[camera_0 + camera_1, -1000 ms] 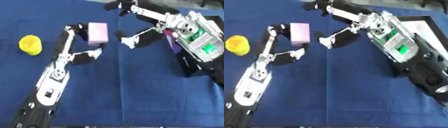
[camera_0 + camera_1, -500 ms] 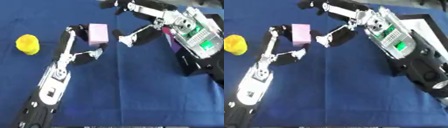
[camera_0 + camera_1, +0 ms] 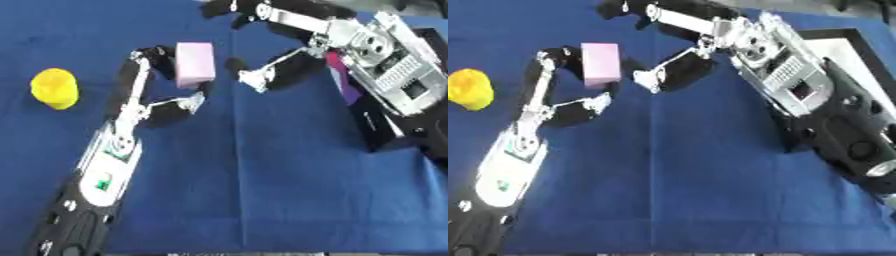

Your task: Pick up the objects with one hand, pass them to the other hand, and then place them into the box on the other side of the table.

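Note:
A pink block is held upright just above the blue cloth by my left hand, pinched between the fingers on its left side and the thumb under its lower end. My right hand reaches in from the upper right and is open. Its thumb lies close to the block's right side and its fingers stretch above the block's top. It does not touch the block. A yellow object lies on the cloth at the far left.
A box with a black rim and a pale inside stands at the right edge, partly hidden by my right forearm. A purple patch shows beside that arm. Blue cloth covers the table.
My right hand has not moved. The left hand and the pink block have hardly moved.

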Action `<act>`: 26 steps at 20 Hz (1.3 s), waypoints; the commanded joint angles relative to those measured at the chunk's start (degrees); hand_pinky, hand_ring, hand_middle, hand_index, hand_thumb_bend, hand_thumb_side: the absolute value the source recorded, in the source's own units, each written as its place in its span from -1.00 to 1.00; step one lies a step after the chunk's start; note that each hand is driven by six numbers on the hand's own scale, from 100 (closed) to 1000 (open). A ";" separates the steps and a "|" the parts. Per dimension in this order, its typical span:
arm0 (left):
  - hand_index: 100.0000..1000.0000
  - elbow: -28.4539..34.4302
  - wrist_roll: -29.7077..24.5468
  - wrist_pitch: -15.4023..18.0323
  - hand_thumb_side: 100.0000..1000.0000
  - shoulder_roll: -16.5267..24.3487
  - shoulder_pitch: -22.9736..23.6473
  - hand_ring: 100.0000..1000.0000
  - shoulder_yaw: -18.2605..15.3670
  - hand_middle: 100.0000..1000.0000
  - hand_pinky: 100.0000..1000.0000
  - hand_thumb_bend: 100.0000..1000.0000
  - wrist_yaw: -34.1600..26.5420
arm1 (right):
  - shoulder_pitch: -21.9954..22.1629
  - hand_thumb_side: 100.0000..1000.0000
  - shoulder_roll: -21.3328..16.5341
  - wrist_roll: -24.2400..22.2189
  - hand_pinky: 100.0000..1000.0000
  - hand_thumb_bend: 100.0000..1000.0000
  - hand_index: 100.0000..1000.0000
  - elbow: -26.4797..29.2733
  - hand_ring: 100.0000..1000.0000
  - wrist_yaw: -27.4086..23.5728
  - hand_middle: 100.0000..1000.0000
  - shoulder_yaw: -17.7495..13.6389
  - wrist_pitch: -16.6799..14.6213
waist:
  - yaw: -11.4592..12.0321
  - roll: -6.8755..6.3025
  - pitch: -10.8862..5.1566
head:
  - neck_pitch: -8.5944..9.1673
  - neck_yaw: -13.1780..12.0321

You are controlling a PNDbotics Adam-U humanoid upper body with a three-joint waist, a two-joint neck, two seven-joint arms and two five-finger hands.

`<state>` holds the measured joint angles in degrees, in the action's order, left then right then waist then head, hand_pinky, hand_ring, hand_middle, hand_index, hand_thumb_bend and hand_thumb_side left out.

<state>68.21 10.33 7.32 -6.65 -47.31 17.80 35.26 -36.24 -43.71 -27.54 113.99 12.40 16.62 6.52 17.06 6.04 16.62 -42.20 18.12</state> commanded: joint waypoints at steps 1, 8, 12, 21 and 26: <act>-0.14 1.49 0.28 0.08 -0.53 -0.71 -1.27 -0.21 -0.12 -0.33 0.42 -1.00 0.86 | -0.35 -0.73 -1.72 -0.64 0.74 -1.00 1.00 0.15 1.00 0.90 0.80 -0.80 -0.37 | -0.07 0.62 -0.37 | 0.15 0.33; -0.14 2.04 0.44 0.15 -0.57 -1.19 -1.29 -0.24 0.31 -0.34 0.39 -1.00 3.01 | -0.54 -0.75 -1.39 -0.69 0.75 -1.00 1.00 -0.20 1.00 1.31 0.76 -1.06 -1.61 | -0.17 0.74 -0.15 | -0.04 0.49; -0.14 2.09 0.40 0.27 -0.57 -1.59 -1.42 -0.25 0.61 -0.34 0.39 -1.00 3.57 | -0.69 -0.75 -1.25 0.11 0.76 -1.00 1.00 -0.40 1.00 1.65 0.76 -1.04 -2.15 | -0.28 0.77 -0.03 | -0.20 0.36; -0.14 2.22 0.16 0.07 -0.55 -2.18 -1.45 -0.26 0.96 -0.35 0.37 -1.00 3.83 | -0.70 -0.76 -0.87 0.84 0.78 -1.00 1.00 -0.86 1.00 2.59 0.76 -0.79 -3.05 | -0.54 0.83 0.01 | -0.72 -0.24; -0.14 2.67 0.31 -0.22 -0.53 -2.32 -1.54 -0.27 1.09 -0.35 0.36 -1.00 3.76 | -0.37 -0.74 -0.62 0.09 0.79 -1.00 1.00 -0.82 1.00 2.69 0.76 -0.45 -3.04 | -1.01 1.00 0.14 | -1.04 -0.49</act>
<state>69.59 10.57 7.24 -8.17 -47.54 18.60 38.84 -36.19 -43.54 -27.26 112.87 14.85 16.69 3.55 16.13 6.45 17.08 -43.15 17.74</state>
